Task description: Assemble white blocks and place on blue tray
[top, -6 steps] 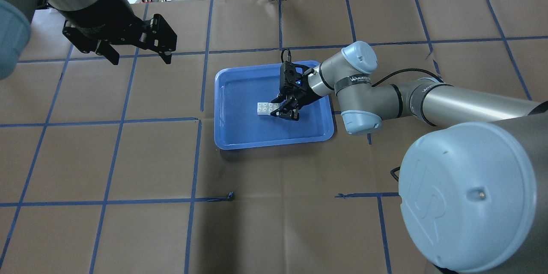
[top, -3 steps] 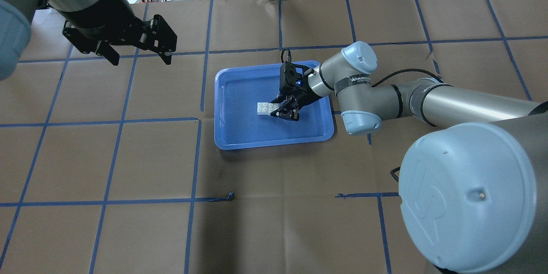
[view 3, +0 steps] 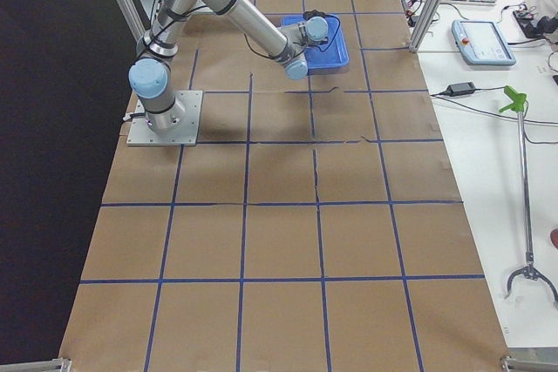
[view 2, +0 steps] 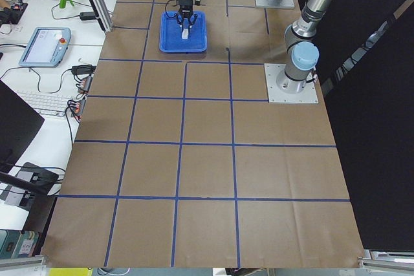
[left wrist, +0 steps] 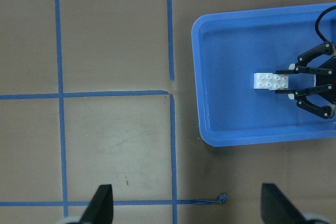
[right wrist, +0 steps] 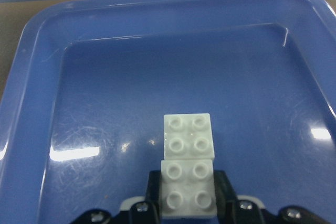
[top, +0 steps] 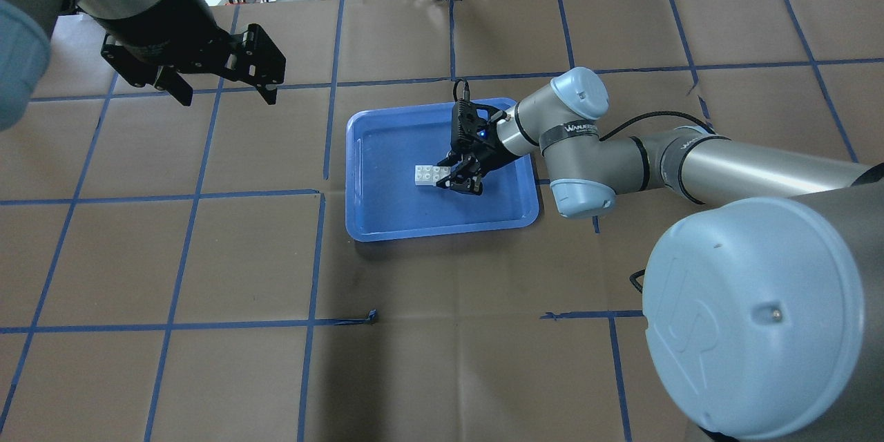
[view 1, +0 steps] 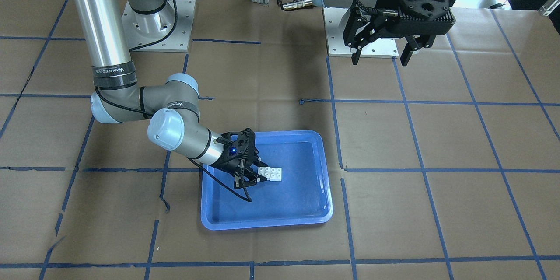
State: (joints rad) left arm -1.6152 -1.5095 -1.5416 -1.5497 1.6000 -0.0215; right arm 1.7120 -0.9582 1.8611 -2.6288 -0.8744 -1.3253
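Two small square white plastic bricks (right wrist: 188, 177) lay end to end on the floor of the large rectangular blue plastic tray (top: 407, 210); the nearer brick sat between the fingers of the right claw (top: 457, 183), which pressed in narrow against its sides, and the other brick lay just past the fingertips, touching the first.

Almost nothing had changed over the last second; the right claw was low in the tray at the same spot, the bricks had not shifted under it, and the grip had not loosened as far as I could see. To my eye that meant the carrying was over and the pair was already set down where the task wanted it; what seemed left was only to let go and lift away without dragging the bricks along. Whether the two were truly clicked together or merely butted, I could not tell from where I stood.

The left claw (top: 228, 97) had not stirred either; it hung with its fingers spread wide and nothing between them, over the brown paper-covered table (top: 207, 276), with the tray and bricks well off to its side.
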